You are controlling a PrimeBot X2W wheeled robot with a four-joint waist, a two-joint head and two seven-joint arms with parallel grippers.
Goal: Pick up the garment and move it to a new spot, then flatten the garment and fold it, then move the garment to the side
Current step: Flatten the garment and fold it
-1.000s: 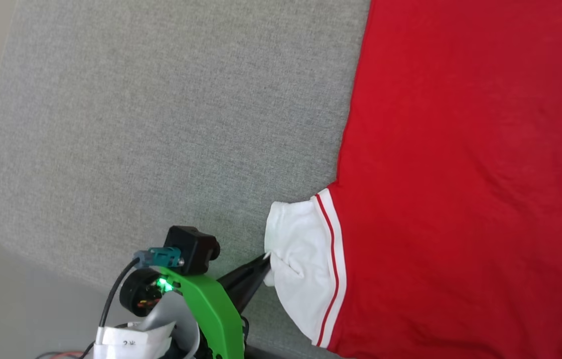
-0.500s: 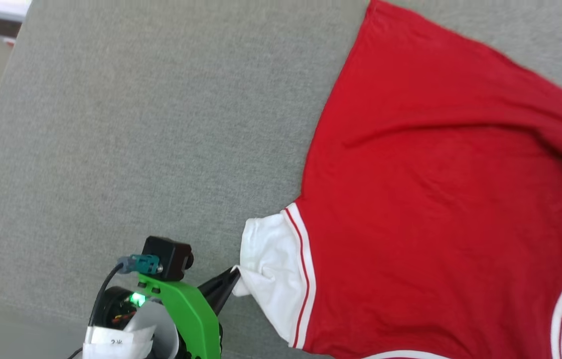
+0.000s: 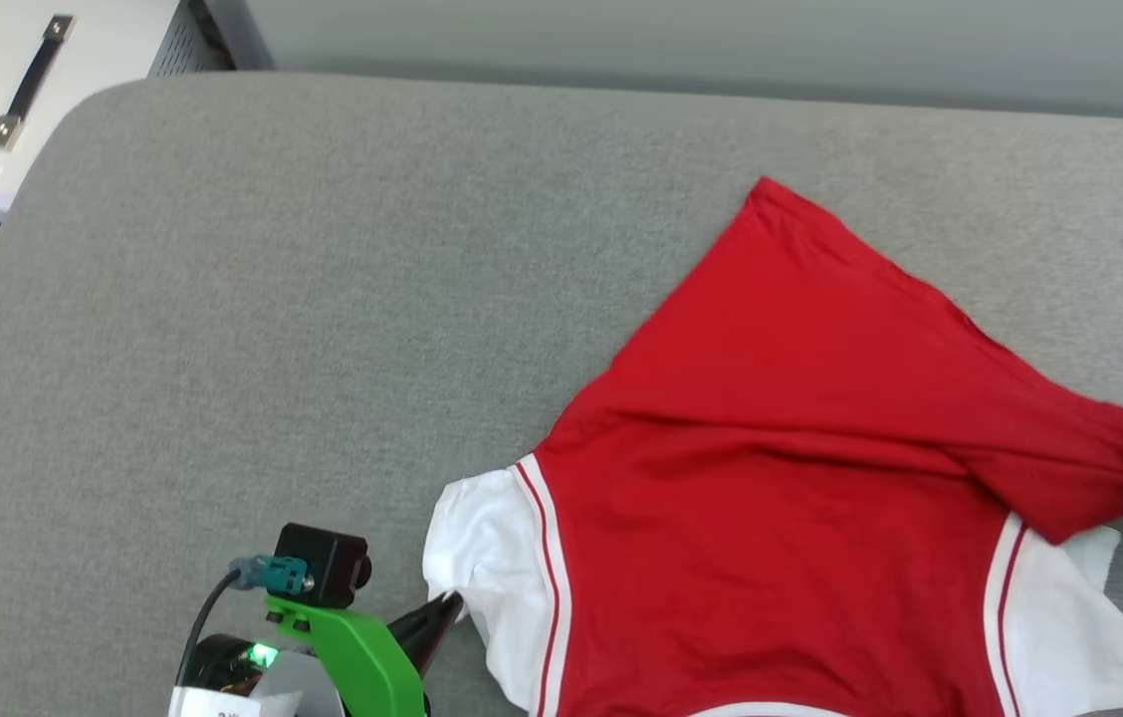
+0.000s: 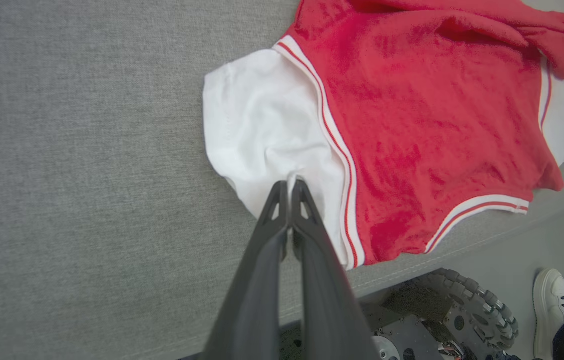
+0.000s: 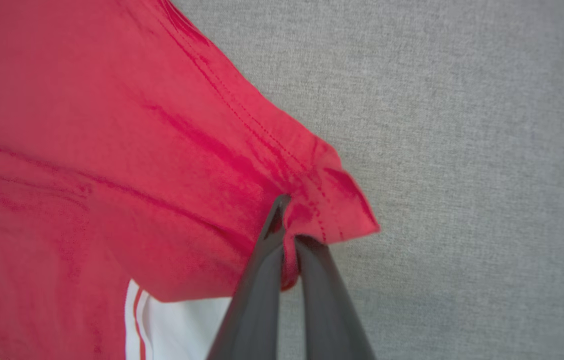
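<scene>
Now one garment [image 3: 771, 478] pinched by left fingers [image 4: 269, 240], right fingers [image 5: 262, 280].

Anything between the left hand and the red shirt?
Nothing: in the left wrist view the left hand pinches the white sleeve of the red jersey shirt.

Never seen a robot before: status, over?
Both shut: left pincer on white sleeve, right pincer on red hem; garment partly folded over on grey pad. Nothing blocking.

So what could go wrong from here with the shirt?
The left pincer grips only a small pinch of the white sleeve; it may slip out.
The right pincer has the red hem corner drawn over the other sleeve, so a crease could set.
The collar lies near the table edge; the garment might slide off.
</scene>
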